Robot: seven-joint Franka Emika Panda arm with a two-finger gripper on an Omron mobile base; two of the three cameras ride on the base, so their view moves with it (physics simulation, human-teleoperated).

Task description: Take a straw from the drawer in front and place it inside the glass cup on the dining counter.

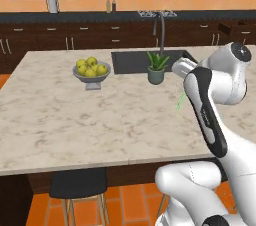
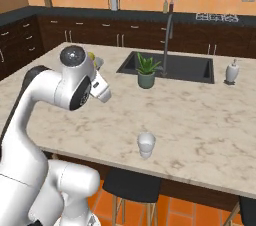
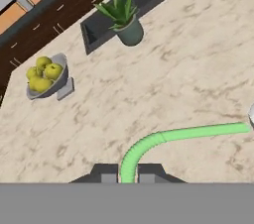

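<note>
We had the straw (image 3: pixel 163 139) pinched in our gripper (image 3: pixel 128 174) above the dining counter (image 3: pixel 149 94); the glass cup (image 2: pixel 146 144) remained unfilled.

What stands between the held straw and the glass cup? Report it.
Nothing visible. The pincer is shut on the straw, whose far end stops short of the glass cup over bare dining counter. Potted plant and fruit bowl sit well aside.

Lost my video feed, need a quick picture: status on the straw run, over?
Gripper shut on the straw, above the dining counter. Glass cup upright near the counter's front edge, no straw in it yet. Potted plant well back by the sink.
</note>
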